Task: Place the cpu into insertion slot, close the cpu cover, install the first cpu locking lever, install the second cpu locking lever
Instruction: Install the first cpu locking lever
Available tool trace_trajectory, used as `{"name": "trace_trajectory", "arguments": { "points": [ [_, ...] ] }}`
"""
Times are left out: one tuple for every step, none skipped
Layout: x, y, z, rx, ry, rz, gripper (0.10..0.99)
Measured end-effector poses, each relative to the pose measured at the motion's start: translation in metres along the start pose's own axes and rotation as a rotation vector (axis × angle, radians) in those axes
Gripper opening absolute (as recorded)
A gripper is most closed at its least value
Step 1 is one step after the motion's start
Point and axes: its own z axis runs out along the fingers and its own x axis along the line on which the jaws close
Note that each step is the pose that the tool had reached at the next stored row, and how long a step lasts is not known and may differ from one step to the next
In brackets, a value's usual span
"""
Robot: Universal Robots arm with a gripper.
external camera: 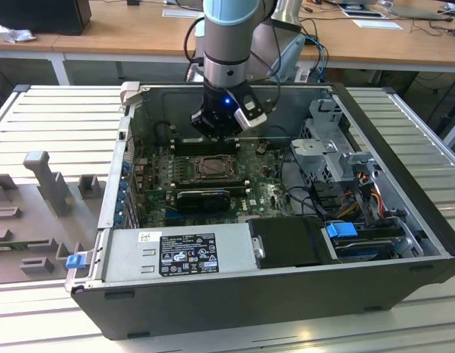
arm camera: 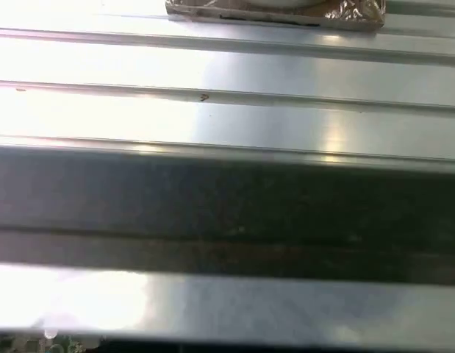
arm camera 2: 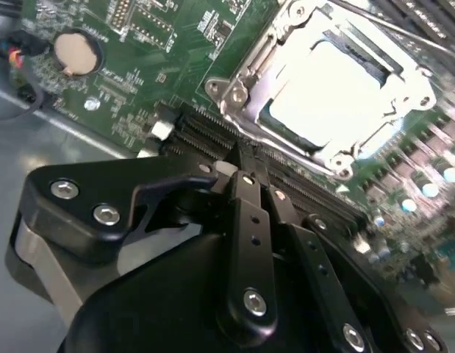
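The black gripper point(arm camera 2: 245, 176) sits closest to the lens in the second wrist view, its fingers point(arm camera 2: 249, 220) pressed together with no gap showing and nothing between them. Just past the fingertips, toward one o'clock in that view, lies the insertion slot point(arm camera 2: 337, 88), with the pale cpu point(arm camera 2: 326, 92) already seated in it and the cpu cover point(arm camera 2: 245, 88) lying down around it, its window framing the chip. The tips stand over the long black memory slots point(arm camera 2: 286, 176) beside the socket's near edge, apart from the cover. Glare washes out the chip's top and much of the frame, so whether either locking lever is latched cannot be made out.

In the exterior view the gripper point(external camera: 215, 131) hangs inside the open computer case point(external camera: 271, 294), above the motherboard point(external camera: 267, 195), with the socket point(external camera: 211, 168) just below it at six o'clock. The first wrist view gives a blurred ribbed metal surface point(arm camera: 227, 110).
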Motion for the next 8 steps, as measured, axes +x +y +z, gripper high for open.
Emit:
{"name": "trace_trajectory", "arguments": {
  "points": [
    [-0.0001,0.0002,-0.0029,0.000,-0.0001,0.000,0.106],
    [0.0000,-0.0010,-0.0030,0.000,0.0000,0.000,0.106],
    [0.0001,-0.0022,-0.0032,0.000,0.0001,0.000,0.106],
    [0.0001,-0.0028,-0.0033,0.000,0.0000,0.000,0.106],
    [0.0001,-0.0034,-0.0033,0.000,0.0000,0.000,0.106],
    [0.0002,-0.0039,-0.0034,0.000,0.0000,0.000,0.106],
    [0.0002,-0.0045,-0.0035,0.000,0.0001,0.000,0.106],
    [0.0002,-0.0049,-0.0035,0.000,0.0000,0.000,0.106]
  ]
}}
